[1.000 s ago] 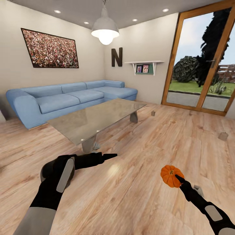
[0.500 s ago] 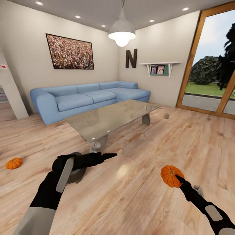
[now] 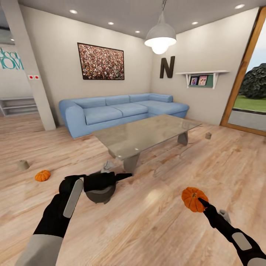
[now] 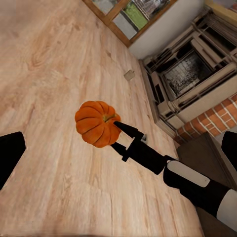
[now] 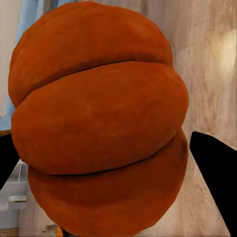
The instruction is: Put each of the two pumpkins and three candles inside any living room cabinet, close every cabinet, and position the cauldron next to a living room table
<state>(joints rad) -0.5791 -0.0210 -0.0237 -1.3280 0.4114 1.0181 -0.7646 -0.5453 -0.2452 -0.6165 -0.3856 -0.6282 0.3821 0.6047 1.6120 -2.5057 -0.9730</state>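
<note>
While the right gripper is clamped on one ribbed orange pumpkin and carries it above the pale plank floor, most of the task looks undone. The second pumpkin lies on the floor well to the left, with a stubby tan candle just beyond it; another candle stands on the floor past the far end of the coffee table, and a third small grey shape beside the right arm may be a candle, though it is too hidden to tell. No pumpkin or candle appears stored yet.

A dark, rounded cauldron sits on the floor partly behind the left gripper, close to the table's near leg, so that part may already be nearly met. The left gripper carries nothing, but whether its fingers are parted I cannot tell.

In the right wrist view the held pumpkin shows smooth, fat lobes with deep grooves between them. The table has a glossy, reflective slab top on angled grey legs, and the blue sofa behind it looks soft and matte.
</note>
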